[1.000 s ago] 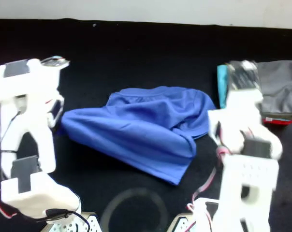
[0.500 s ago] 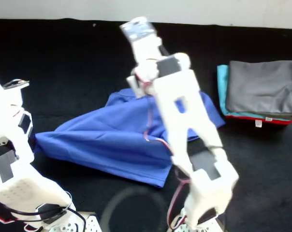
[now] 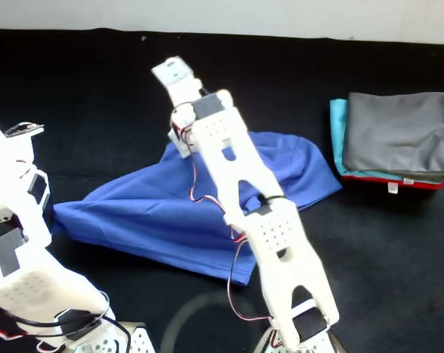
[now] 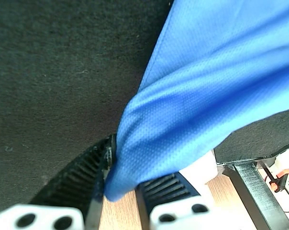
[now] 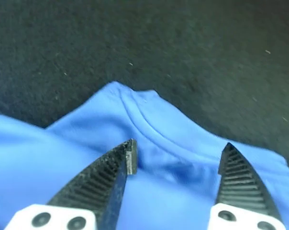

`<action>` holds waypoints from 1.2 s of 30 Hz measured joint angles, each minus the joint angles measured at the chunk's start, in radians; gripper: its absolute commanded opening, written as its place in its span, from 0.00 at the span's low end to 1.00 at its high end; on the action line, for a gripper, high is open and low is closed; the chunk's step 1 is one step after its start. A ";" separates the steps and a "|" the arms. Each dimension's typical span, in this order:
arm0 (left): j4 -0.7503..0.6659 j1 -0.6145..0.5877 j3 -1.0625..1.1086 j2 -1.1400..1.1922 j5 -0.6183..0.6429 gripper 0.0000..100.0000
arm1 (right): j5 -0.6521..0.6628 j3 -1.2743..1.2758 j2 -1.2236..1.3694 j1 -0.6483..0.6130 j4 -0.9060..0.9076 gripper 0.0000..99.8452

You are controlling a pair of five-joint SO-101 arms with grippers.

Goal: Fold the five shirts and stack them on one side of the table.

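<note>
A blue shirt lies crumpled across the middle of the black table. My left gripper is shut on the blue shirt at its left corner, near the table's left side. My right gripper hangs open just above the shirt's collar, its fingers on either side of the neckline; in the high view it sits at the shirt's far edge. A stack of folded shirts, grey on top of teal and red, rests at the right.
The black table has free room behind the blue shirt and in front of the folded stack. The right arm stretches diagonally over the blue shirt. A wooden surface and a clamp show past the table's edge.
The right arm swung from beside the folded stack across to the shirt's collar at the far edge. The left gripper pulled the shirt's corner leftward, stretching the cloth out.
</note>
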 measured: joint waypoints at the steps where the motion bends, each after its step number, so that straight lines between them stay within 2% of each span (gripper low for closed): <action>1: 0.000 0.000 0.000 0.000 0.000 0.01 | 0.000 -0.028 0.028 -0.008 0.000 0.27; 7: 0.000 0.000 0.000 0.000 0.000 0.01 | 0.000 -0.091 0.141 -0.046 0.000 0.26; 12: 0.000 0.000 0.000 0.000 0.000 0.01 | -0.003 -0.117 0.158 -0.048 0.078 0.00; 14: 0.000 0.000 0.000 0.000 0.000 0.01 | -0.003 -0.123 0.158 -0.040 0.106 0.03; 18: 0.000 0.003 0.000 0.000 0.000 0.01 | -0.003 -0.183 0.163 -0.009 0.166 0.01; 26: 0.000 0.055 -0.031 0.000 0.002 0.01 | -0.003 -0.503 0.170 0.054 0.336 0.01; 33: 0.000 0.104 -0.247 0.000 0.077 0.01 | -0.003 -0.559 0.124 0.135 0.341 0.01; 36: 0.000 0.127 -0.377 0.000 0.086 0.01 | 0.057 -0.559 0.038 0.184 0.341 0.01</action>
